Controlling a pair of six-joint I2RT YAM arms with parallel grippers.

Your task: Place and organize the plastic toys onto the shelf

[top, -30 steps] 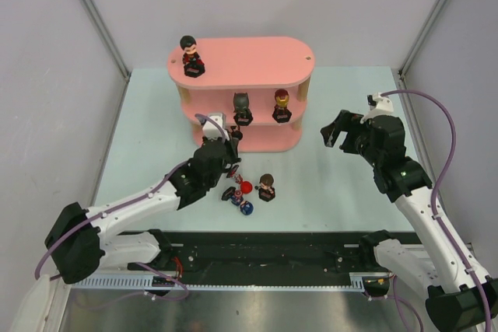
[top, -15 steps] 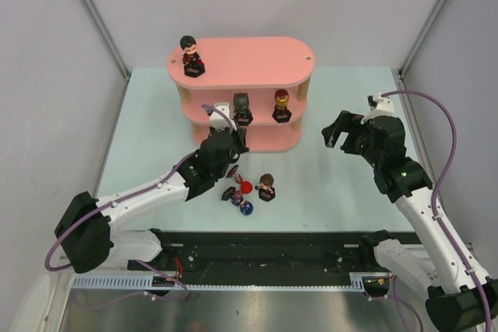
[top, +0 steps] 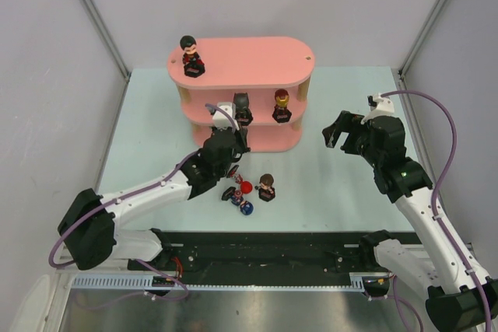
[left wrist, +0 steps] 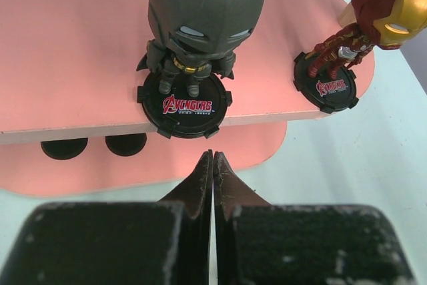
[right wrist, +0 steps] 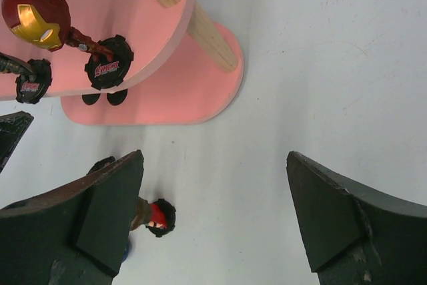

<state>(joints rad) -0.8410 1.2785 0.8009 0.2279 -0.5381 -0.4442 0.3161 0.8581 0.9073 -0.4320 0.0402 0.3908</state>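
Observation:
The pink shelf stands at the back of the table. A dark-haired figurine stands on its top tier. A black-headed figurine and a red-gold one stand on the middle tier. My left gripper is shut and empty, its tips just in front of the black-headed figurine at the tier's edge. A dark-haired figurine, a red one and a blue one lie clustered on the table. My right gripper is open and empty, to the right of the shelf.
The red-gold figurine stands right of the black-headed one on the same tier. In the right wrist view a wooden post joins the tiers and a dark-haired figurine stands by my left finger. Grey walls enclose the table.
My left gripper has moved slightly closer to the front edge of the middle tier, still shut. The right arm has not moved.

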